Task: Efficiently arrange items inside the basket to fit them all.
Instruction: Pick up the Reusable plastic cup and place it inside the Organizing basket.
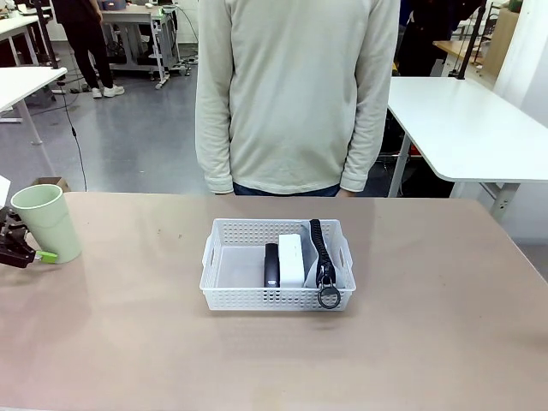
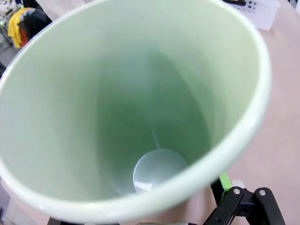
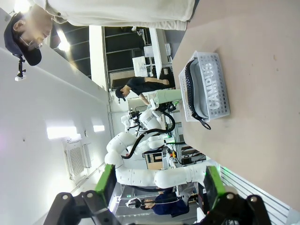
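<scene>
The pale green cup (image 1: 47, 221) stands upright at the table's far left, and my left gripper (image 1: 36, 253) is shut on it near its base. In the left wrist view I look into the cup's mouth (image 2: 140, 108), with one green-padded finger (image 2: 226, 183) beside its wall. The white perforated basket (image 1: 224, 257) sits mid-table. It holds the black stapler (image 1: 271, 264), the small white box (image 1: 291, 259) and the grey pouch (image 1: 332, 257) on edge along its right wall, its ring (image 1: 329, 297) hanging over the front rim. My right gripper (image 3: 159, 199) is open in the air, far from the basket (image 3: 220, 61) and the pouch (image 3: 213, 91).
A person (image 1: 295, 94) in a pale sweater stands at the table's far edge, behind the basket. The left half of the basket floor (image 1: 235, 270) is bare. Bare tabletop (image 1: 428, 325) lies right of and in front of the basket. White tables (image 1: 467, 128) stand beyond.
</scene>
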Robot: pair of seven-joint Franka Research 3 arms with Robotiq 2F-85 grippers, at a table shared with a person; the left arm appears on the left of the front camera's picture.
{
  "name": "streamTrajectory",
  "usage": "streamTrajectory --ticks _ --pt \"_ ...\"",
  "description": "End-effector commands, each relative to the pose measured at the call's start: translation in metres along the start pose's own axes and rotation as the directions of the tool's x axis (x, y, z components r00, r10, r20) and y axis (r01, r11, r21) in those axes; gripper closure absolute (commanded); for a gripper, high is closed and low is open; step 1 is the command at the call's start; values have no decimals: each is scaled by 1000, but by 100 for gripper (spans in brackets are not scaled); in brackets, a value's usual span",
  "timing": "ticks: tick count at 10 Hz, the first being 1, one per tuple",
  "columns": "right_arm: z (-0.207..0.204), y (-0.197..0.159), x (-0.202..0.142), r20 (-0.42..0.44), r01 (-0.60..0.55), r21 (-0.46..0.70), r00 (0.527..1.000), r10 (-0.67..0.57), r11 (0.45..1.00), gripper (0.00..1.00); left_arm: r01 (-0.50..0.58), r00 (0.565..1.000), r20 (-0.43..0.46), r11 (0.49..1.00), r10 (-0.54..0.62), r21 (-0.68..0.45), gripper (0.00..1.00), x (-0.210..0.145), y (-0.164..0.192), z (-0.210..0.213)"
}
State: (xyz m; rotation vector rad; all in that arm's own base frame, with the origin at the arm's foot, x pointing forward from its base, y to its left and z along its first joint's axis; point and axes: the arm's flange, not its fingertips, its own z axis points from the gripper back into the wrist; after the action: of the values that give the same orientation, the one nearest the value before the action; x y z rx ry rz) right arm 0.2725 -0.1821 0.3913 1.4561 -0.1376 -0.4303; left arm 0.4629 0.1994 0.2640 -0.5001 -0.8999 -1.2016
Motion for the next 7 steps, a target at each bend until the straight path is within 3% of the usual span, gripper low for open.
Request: streamTrajectory --ticks 1,7 --pt "1 1 0 1 -23 18 1000 23 1000 0 28 996 89 1000 -28 1 0 2 2 -3" --pt "1 1 0 1 -23 18 1000 23 1000 0 -91 953 289 996 84 10 0 13 12 10"
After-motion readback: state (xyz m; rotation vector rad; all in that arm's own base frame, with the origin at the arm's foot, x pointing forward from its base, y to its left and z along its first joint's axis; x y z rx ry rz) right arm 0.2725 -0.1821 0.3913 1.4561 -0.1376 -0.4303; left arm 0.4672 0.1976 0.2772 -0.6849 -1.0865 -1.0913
